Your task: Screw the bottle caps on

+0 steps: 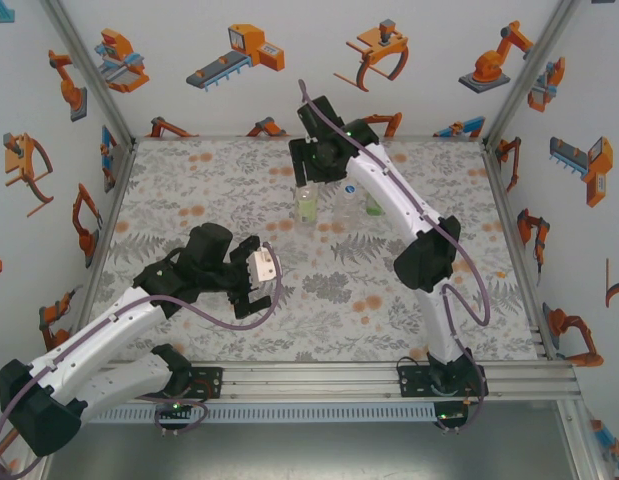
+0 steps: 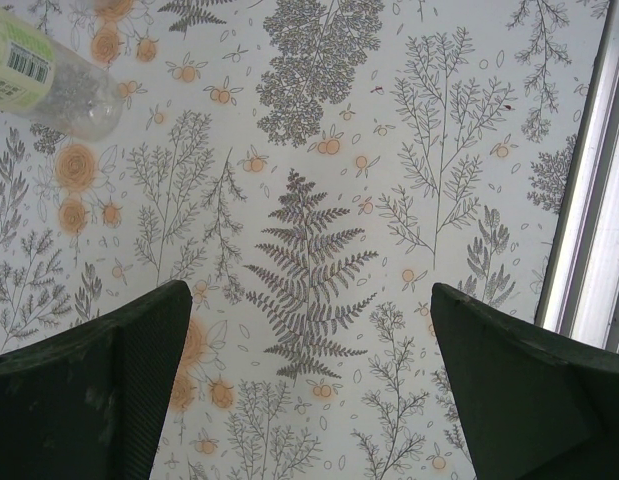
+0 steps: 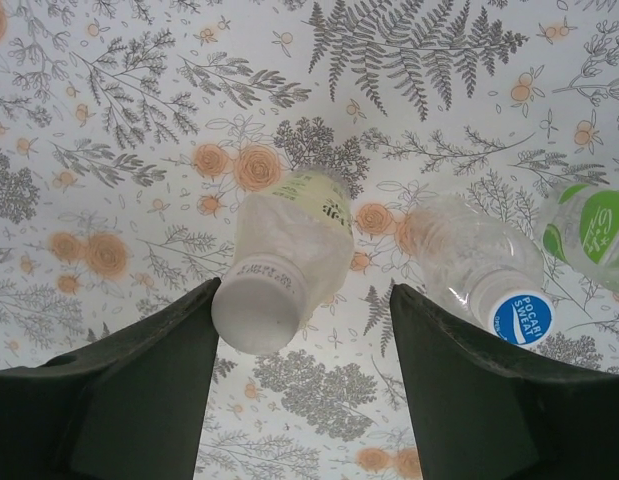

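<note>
- Transparent plastic, three small bottles upright in a row at the far middle of the tabletop (image 1: pixel 189 330): yellowish bottle (image 1: pixel 307 206) on the left, colourless bottle (image 1: pixel 346 205) in the middle, green bottle (image 1: pixel 373 203) on the right, close together.
- My right arm (image 1: pixel 394 200) rises from its base at the near edge, bends at the elbow and stretches far and leftward. The wrist is turned down over the yellowish bottle.
- Right jaws are open and not gripping. My dark fingers (image 3: pixel 139 400) stand on either side of the white cap (image 3: pixel 257 312), which sits on the yellowish bottle's neck. One finger is just beside the cap; the other stands apart from it, with print showing in the gap.
- The white cap is round, matt and flat-topped; the bottle body below it is cloudy and pale yellow.
- The blue-printed cap (image 3: pixel 519 318) is white with a round blue mark. It sits on the colourless bottle, whose body is crinkled and clear.
- The green bottle carries a green-and-white label; I cannot make out its cap.
- My left arm (image 1: pixel 119 320) lies low over the near left, elbow folded, wrist pointing toward the middle, well apart from the row.
- Left jaws are wide open, with the fingers over the fern-and-rose print.
- A bottle with a barcode label (image 2: pixel 49 70) is at the top-left corner of the left wrist view; I cannot tell which one.
</note>
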